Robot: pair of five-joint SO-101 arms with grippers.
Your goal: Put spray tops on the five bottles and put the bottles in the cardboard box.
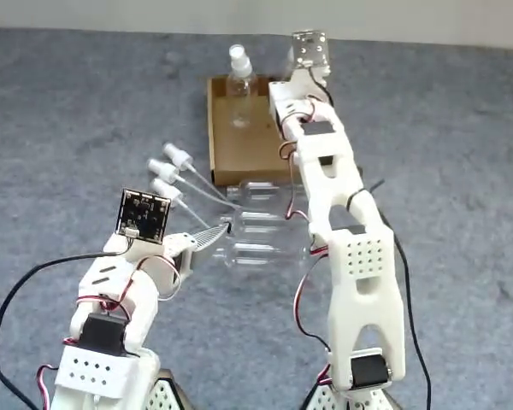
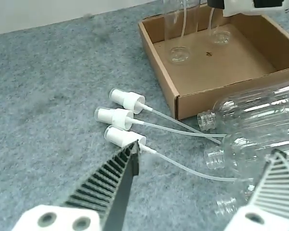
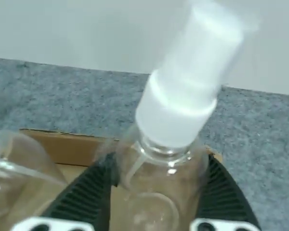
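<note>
Left gripper [image 2: 205,150]: released, jaws spread wide and low over the carpet [image 1: 68,128], holding nothing. One fingertip [image 2: 134,147] sits at the nozzle end of the nearest of three loose spray tops [image 2: 119,135]; contact cannot be confirmed. The three tops lie side by side on the carpet, their dip tubes trailing toward the bottles.

Three uncapped bottles [image 1: 265,220] lie on their sides in a row, necks toward the spray tops, between the two arms and just in front of the cardboard box [image 1: 212,128]. The farthest one lies against the box's front wall. The other fingertip of the left gripper is above the nearest bottle.

Inside the box, a capped bottle [image 1: 239,81] stands upright near the far wall, free of both arms.

Right gripper [image 3: 154,192]: opening around another bottle [image 3: 159,166], one finger on each side just below the neck. Its spray top [image 3: 188,82] is fitted. The bottle is upright inside the box, beside the capped bottle
</note>
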